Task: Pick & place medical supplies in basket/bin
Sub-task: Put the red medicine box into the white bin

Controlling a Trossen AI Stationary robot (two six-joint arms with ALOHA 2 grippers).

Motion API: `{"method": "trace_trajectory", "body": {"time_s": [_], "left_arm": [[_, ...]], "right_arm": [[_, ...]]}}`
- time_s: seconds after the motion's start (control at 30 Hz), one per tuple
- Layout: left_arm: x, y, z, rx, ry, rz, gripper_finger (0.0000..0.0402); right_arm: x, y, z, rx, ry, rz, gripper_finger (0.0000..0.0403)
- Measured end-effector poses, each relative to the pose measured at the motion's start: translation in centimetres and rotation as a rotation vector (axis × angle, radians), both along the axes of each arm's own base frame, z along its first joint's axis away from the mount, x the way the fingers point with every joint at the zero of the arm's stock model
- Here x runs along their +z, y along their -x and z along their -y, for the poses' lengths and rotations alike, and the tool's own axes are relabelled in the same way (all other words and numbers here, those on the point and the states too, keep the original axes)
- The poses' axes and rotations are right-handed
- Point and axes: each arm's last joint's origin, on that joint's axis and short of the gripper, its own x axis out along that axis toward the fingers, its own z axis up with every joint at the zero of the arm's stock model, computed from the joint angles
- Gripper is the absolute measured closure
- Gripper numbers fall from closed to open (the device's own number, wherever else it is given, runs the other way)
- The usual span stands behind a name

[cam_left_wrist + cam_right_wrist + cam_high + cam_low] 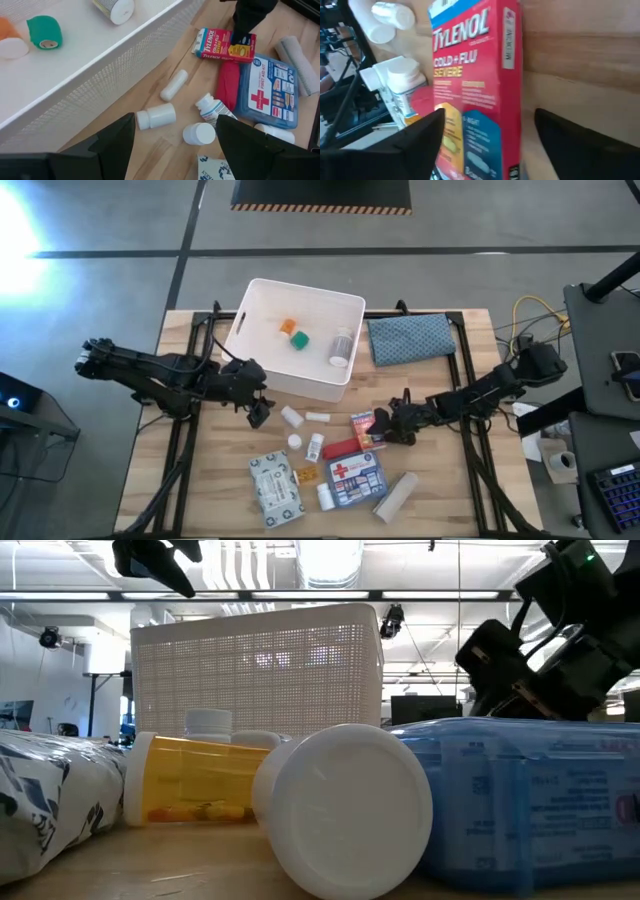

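The white bin (262,365) stands at the table's far middle. It holds an orange vial (288,326), a green roll (299,340) and a white bottle (341,346). My left gripper (257,410) is open and empty by the bin's near left corner, above a small white bottle (156,116). My right gripper (385,425) is open and low. In the right wrist view its fingers (489,114) stand on either side of the red Tylenol box (475,85), which lies flat on the table (362,428). The red-cross pouch (357,477) lies nearer.
Loose on the near middle of the table are white bottles (315,446), a red tube (340,448), an orange vial (305,475), a white pack (276,488) and a gauze roll (395,496). A blue-grey cloth (410,338) lies right of the bin.
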Motion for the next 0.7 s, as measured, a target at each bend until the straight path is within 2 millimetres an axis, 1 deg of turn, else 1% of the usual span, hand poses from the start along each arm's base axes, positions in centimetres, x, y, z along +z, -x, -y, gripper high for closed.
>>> {"method": "trace_trajectory", "body": {"time_s": [0.2,0.27,0.33,0.4,0.5,0.57,0.7], "left_arm": [[0.0,0.0,0.0,0.0,0.0,-0.001,0.0144],[0.0,0.0,0.0,0.0,0.0,-0.002,0.0144],[0.0,0.0,0.0,0.0,0.0,-0.002,0.0144],[0.0,0.0,0.0,0.0,0.0,-0.001,0.0144],[0.0,0.0,0.0,0.0,0.001,0.003,0.0144],[0.0,0.0,0.0,0.0,0.002,0.004,0.0144],[0.1,-0.1,0.0,-0.001,0.007,0.02,0.0144]], "right_arm": [[0.3,0.0,0.0,0.025,0.032,0.018,0.0236],[1.0,-0.2,0.0,0.043,0.055,0.051,0.0276],[2.1,-0.5,0.0,0.045,0.096,0.113,0.0312],[3.8,-0.8,0.0,0.043,0.164,0.202,0.0342],[7.3,-1.3,0.4,0.046,0.267,0.358,0.0375],[9.9,-1.3,0.7,0.058,0.329,0.435,0.0388],[15.2,-0.7,1.4,0.087,0.48,0.549,0.0393]]}}
